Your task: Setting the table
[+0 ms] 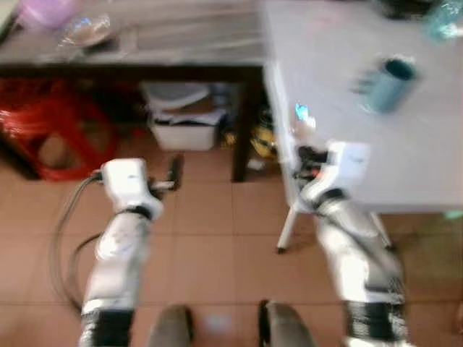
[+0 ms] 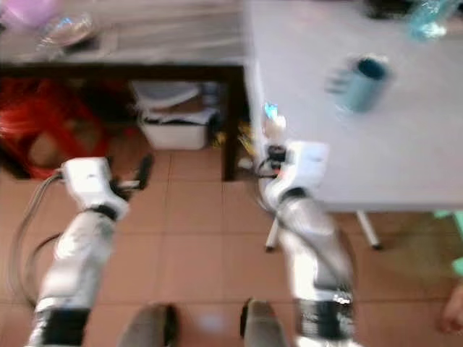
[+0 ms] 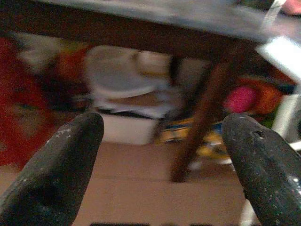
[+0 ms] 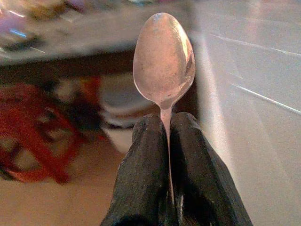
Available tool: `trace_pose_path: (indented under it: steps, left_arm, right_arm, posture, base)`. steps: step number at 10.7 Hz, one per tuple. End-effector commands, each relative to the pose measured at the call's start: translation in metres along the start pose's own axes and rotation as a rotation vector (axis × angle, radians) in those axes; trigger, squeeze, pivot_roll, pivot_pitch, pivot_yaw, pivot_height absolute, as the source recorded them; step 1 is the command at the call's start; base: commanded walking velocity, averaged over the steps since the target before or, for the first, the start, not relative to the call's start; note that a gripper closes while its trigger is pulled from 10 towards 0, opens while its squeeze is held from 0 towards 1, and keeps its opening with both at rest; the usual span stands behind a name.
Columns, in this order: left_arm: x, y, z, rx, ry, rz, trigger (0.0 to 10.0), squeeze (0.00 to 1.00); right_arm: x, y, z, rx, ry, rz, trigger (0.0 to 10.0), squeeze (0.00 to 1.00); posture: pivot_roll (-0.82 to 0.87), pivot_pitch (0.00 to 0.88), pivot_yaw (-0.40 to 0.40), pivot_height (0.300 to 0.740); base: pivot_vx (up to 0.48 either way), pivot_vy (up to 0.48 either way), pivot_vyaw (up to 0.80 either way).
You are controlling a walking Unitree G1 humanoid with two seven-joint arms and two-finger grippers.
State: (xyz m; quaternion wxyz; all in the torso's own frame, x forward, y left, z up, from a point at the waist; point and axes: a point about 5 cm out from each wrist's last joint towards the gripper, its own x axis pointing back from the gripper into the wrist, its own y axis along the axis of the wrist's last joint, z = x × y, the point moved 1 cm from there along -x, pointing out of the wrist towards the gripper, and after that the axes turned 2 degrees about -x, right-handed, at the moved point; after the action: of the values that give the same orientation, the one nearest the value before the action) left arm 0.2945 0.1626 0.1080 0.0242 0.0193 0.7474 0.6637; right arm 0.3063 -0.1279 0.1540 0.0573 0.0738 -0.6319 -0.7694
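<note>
Terracotta floor tiles [image 1: 210, 238] below a white worktop [image 1: 405, 159] carrying a teal cup [image 1: 389, 84], right pincer [image 4: 168, 141] clamped on a spoon [image 4: 164, 59] at the worktop's edge, left pincer [image 3: 160, 155] spread wide over the floor, dark side table [image 1: 145, 69] behind.

Two blurred head views look down at the floor and white table [image 1: 376, 144]; wrist views look forward, low, toward the dark table [image 3: 141, 33].
</note>
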Motion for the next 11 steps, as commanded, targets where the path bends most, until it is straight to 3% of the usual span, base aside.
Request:
trace_pose_path:
  steps: [1, 11]
  left_arm:
    - [-0.002, 0.003, -0.006, -0.003, -0.013, -0.018, 10.0, 0.0]
    - [-0.01, 0.007, -0.01, -0.02, -0.016, -0.052, 10.0, 0.0]
  right_arm:
    - [-0.001, 0.007, -0.011, 0.038, -0.045, -0.041, 0.0, 0.0]
    - [-0.008, 0.01, -0.027, 0.091, -0.09, -0.091, 0.0, 0.0]
  posture:
    - [-0.07, 0.148, 0.013, 0.74]
    - [-0.07, 0.148, 0.022, 0.74]
  base:
    - [0.341, 0.337, 0.0]
    - [0.458, 0.027, 0.0]
